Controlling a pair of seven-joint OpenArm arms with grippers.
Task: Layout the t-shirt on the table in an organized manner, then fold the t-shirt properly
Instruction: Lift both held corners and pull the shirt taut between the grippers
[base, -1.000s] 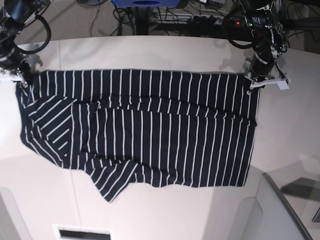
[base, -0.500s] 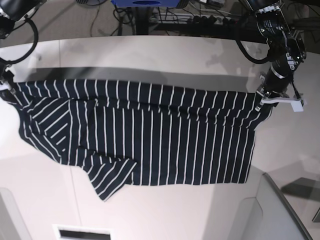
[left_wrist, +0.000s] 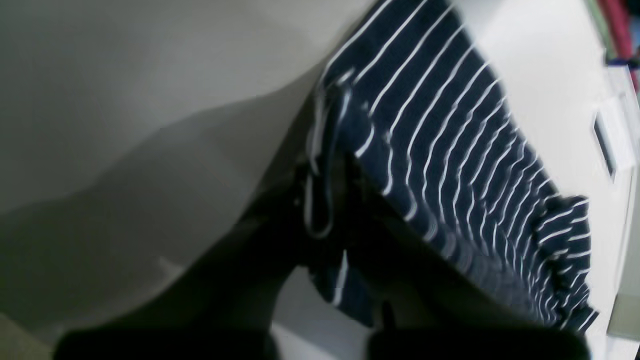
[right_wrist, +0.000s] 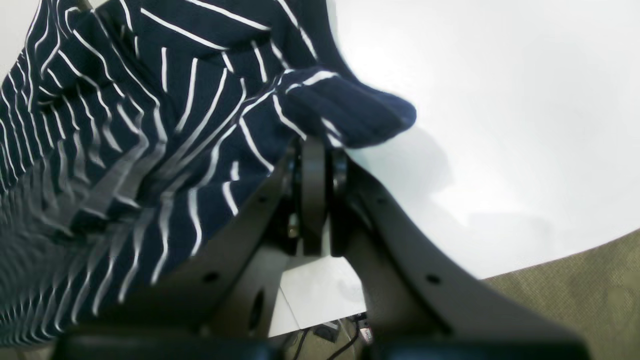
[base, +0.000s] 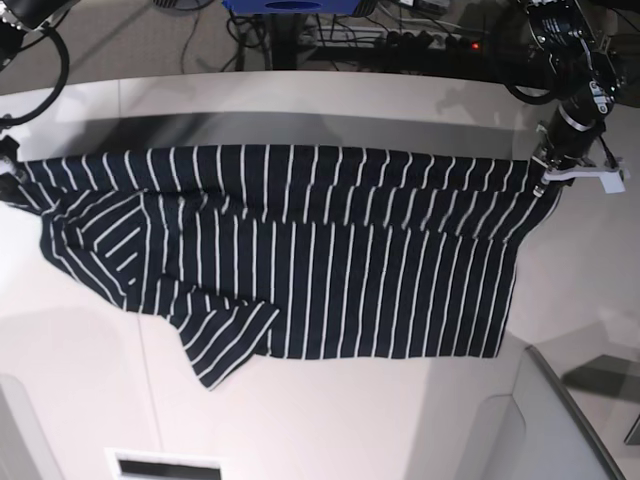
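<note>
Stretched across the table (base: 330, 100), long axis running side to side: t-shirt (base: 300, 270), pinched at opposite top corners by left gripper (base: 548, 170) and right gripper (right_wrist: 315, 145) (both clamped on cloth), body trailing toward the near edge.

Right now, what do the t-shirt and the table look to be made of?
The t-shirt: soft knit cloth, probably cotton jersey, since it drapes and wrinkles between the grips. The table: hard, smooth off-white surface, maybe laminate, with a faint sheen and soft shadows.

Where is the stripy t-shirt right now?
In the base view the t-shirt stretches across the middle of the table, its far corners pinched by the right gripper at the picture's left and the left gripper at its right.
</note>
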